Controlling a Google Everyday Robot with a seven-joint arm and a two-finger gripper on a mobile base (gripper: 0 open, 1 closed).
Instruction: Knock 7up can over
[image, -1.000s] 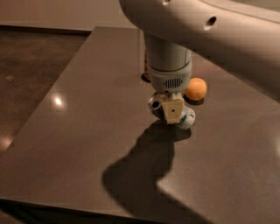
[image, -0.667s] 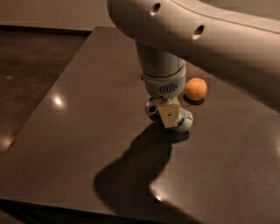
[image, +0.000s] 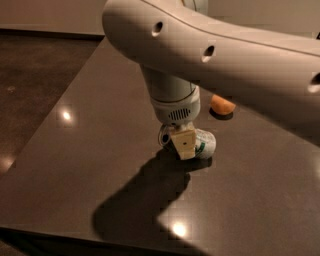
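Note:
The 7up can (image: 202, 143) is white-silver with green markings and lies on its side on the dark table (image: 90, 150), its silver end facing left. My gripper (image: 183, 142) hangs straight down from the white arm and sits right in front of the can, covering its middle. One tan finger (image: 184, 143) shows against the can; whether it touches the can I cannot tell.
An orange round fruit (image: 221, 104) lies behind the can, partly hidden by the arm. The arm's shadow (image: 145, 200) falls toward the table's front edge. The table's left edge meets a dark floor (image: 30, 75).
The arm has swung lower and closer to the camera, now filling the top of the view. The gripper has stayed at the can, which lies on its side.

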